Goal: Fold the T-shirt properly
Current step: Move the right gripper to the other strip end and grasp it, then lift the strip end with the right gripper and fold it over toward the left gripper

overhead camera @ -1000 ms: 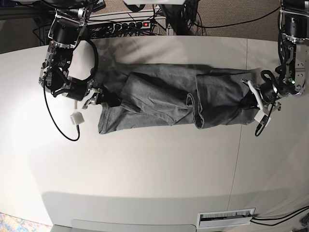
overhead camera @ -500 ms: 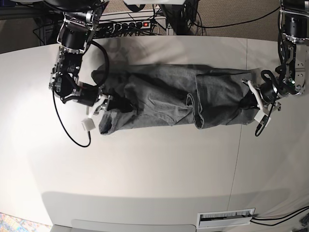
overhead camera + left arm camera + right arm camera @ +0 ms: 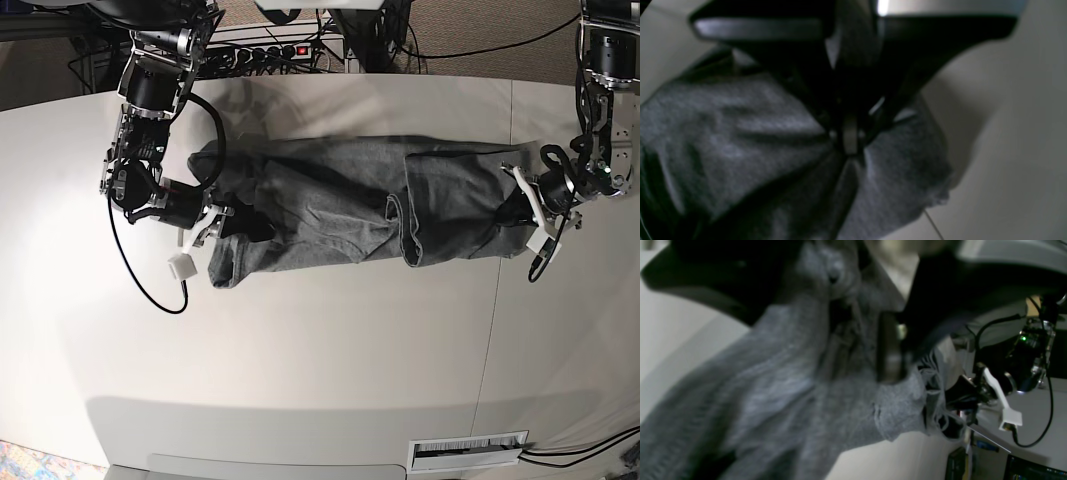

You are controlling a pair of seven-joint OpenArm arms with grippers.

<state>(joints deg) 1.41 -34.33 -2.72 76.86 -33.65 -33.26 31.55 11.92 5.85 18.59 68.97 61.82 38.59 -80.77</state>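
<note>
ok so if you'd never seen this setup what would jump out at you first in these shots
The heather-grey T-shirt jumps out first: it lies stretched in a long, wrinkled band across the middle of the white table, partly folded over itself. Next come the two arms, one at each end of it: the left hand is shut on the cloth at the base view's right end, and the right hand sits in the bunched fabric at the other end.

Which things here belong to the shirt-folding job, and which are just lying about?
Belongs to the job:
- T-shirt, grey, bunched lengthwise on the table
- left pincer, shut on one end of the shirt
- right pincer, at the other end

Just lying about:
- power strip behind the table
- loose cables
</note>
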